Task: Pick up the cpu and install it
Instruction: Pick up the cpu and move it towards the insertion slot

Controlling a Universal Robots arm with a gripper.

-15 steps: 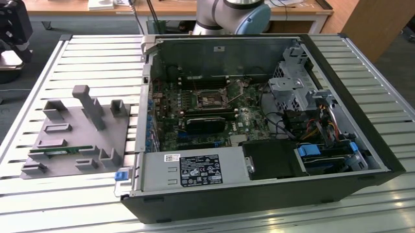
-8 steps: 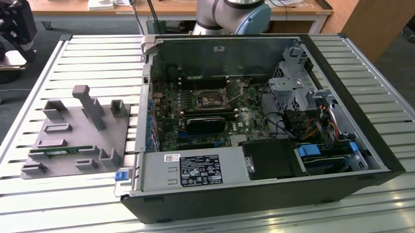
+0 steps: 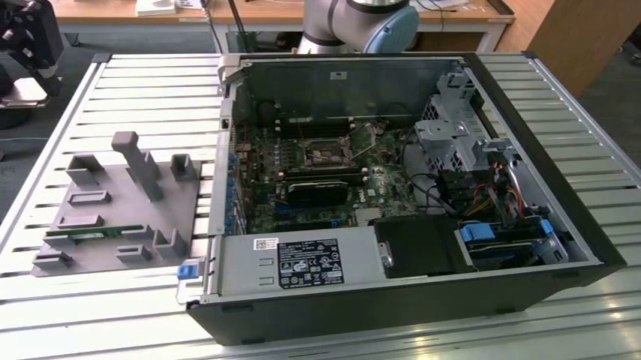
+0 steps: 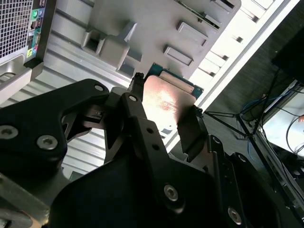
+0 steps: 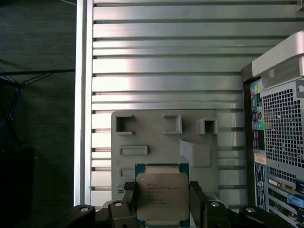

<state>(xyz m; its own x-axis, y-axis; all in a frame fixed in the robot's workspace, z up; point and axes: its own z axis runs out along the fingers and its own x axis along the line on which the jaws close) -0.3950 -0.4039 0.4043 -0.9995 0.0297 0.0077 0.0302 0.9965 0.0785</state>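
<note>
Slatted tabletop (image 5: pixel 166 61) and grey parts tray (image 5: pixel 156 137) lie below you, your pincer (image 5: pixel 163 209) clamped on the cpu (image 5: pixel 162 190) by its edges above that tray, so carry it level and don't squeeze harder.

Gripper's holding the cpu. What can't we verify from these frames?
- cpu, first wrist view: one edge cut off by the frame, sides covered by the gripper.
- Motherboard socket, exterior view: too small to tell if open.
- Arm, exterior view: cut off by the upper edge.
</note>
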